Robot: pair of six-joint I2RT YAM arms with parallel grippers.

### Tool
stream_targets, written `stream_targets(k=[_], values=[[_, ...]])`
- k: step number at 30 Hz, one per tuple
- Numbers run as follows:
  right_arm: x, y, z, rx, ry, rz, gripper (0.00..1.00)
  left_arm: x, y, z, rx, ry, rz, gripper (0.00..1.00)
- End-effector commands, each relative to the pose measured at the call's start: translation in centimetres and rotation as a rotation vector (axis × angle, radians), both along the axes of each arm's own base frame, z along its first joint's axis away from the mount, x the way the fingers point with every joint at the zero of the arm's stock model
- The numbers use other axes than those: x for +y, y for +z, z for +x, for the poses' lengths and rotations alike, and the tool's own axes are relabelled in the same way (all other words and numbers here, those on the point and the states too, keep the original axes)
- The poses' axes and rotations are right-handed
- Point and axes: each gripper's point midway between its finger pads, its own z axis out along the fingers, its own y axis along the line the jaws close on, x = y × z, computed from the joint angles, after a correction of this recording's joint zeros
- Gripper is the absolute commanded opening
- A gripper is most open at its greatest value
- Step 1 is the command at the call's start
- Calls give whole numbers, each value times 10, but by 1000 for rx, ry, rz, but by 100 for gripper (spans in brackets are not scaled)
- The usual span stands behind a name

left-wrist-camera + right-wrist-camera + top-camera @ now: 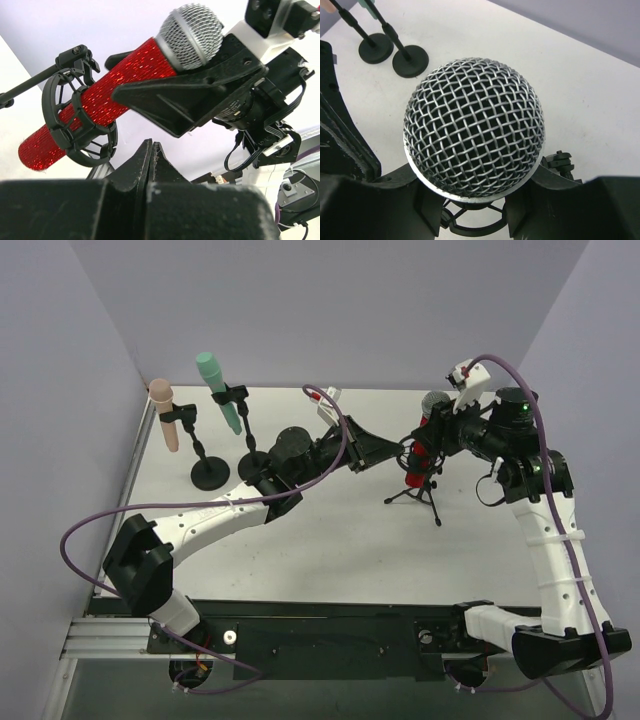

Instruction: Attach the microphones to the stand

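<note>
Right end effector (428, 432) grips the red mic (125, 75) just below its silver mesh head (474, 127). It has one finger (190, 95) on either side of the glittery body, the jaws part open around it. Left end effector (151, 150) is closed tight, fingers pressed together with nothing between them. It sits just left of the red mic, reaching in from the left in the top view. Whether it touches the stand there cannot be told.

The white tabletop (330, 550) carries three black stands. The tripod stand (425, 495) is right of the middle, its legs spread on the surface. A round-base stand (210, 472) and a second round-base stand (256, 465) sit side by side at the rear left, bases close together, well apart from the tripod stand.

The red mic is tilted, its body passing through the ring mount (75, 120) at the top of the tripod stand. Its head is above the ring and the bottom end pokes out beyond it. The pink mic (165, 415) is clipped to the round-base stand, nearly upright, head up. The green mic (222, 390) is clipped to the second round-base stand, leaning with its head up and to the left.
</note>
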Motion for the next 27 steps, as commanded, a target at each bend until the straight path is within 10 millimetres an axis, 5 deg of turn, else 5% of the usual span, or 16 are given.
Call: stream_targets(k=[1,16,19,23,27], values=[[-16,-93,-28,335,-4,-138,0,13,44,-8,-114,7,-73,0],[-16,-105,-43,358,91,-175,8,61,13,-11,-201,108,90,0],[-8,-80,-47,342,151,-87,33,80,6,-9,-233,122,124,6],[-6,-53,-53,316,183,-35,64,117,6,-6,-285,177,148,33],[-10,-28,-57,275,191,-19,78,155,2,-9,-377,244,235,55]])
